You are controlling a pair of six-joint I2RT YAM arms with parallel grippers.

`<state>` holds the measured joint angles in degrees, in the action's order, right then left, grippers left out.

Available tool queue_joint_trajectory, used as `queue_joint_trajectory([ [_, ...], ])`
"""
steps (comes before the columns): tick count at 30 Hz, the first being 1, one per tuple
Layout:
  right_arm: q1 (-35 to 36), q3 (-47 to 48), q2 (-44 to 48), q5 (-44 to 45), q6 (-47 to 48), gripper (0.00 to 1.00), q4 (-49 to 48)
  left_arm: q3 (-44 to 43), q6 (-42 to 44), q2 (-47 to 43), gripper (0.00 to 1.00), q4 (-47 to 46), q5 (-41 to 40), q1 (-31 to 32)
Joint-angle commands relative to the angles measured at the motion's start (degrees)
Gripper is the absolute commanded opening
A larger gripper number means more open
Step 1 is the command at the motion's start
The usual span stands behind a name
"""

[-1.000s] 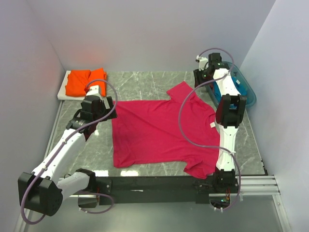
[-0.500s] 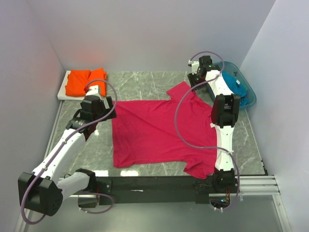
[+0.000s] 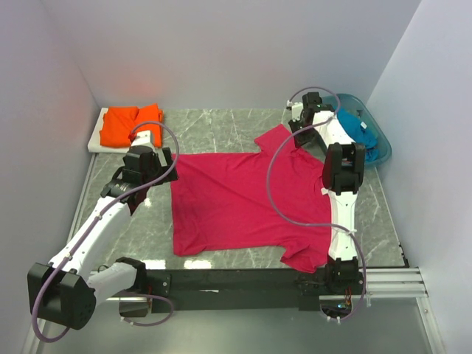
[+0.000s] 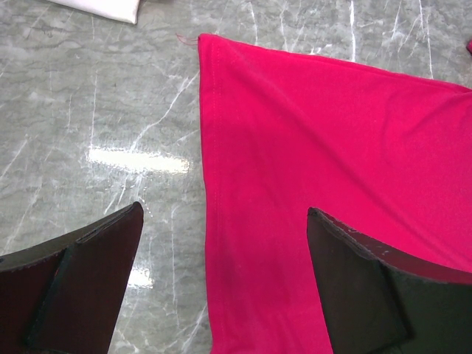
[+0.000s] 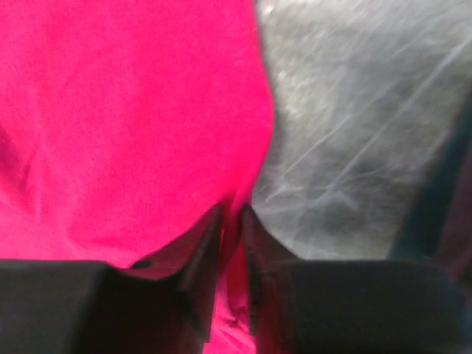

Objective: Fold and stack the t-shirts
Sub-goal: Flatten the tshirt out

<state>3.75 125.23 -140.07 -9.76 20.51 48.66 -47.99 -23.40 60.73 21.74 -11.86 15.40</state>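
Lying flat across the middle of the grey marble bench (image 3: 221, 129), the magenta-red t-shirt (image 3: 243, 203) is spread with its hem to the left and its neck to the right. One sleeve reaches toward the near edge beside the right arm's base. A small white label shows at the collar.

Farther back on the left, the left end effector (image 4: 225, 214) hangs over the hem's far corner with its fingers spread wide. One finger is above bare bench and the other above red cloth, and nothing is held.

Across on the right, the right end effector (image 5: 232, 214) sits at the edge of the far sleeve, fingers nearly together with a fold of the red fabric pinched between them.

At the far left corner a folded orange t-shirt (image 3: 129, 124) rests on a white board (image 3: 94, 141). At the far right a teal-blue t-shirt (image 3: 360, 133) lies bunched in a translucent teal basket (image 3: 385, 147).
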Motion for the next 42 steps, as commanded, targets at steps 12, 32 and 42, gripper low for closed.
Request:
queue_joint_trajectory([
  [12, -0.15, -15.18, 14.1, -5.17, -0.56, 0.0, -4.54, -0.44, 0.63, -1.23, 0.98, -0.56, -0.62, -0.28],
  [32, -1.64, -32.69, 27.04, -7.65, 0.32, 0.39, -7.62, -0.27, 1.07, -2.72, 0.98, -0.73, 0.43, -0.28],
  [42, -1.73, -21.0, 20.64, -2.81, -4.16, 0.43, -9.11, -0.09, 1.16, -2.81, 0.98, -0.73, -0.01, -0.28],
])
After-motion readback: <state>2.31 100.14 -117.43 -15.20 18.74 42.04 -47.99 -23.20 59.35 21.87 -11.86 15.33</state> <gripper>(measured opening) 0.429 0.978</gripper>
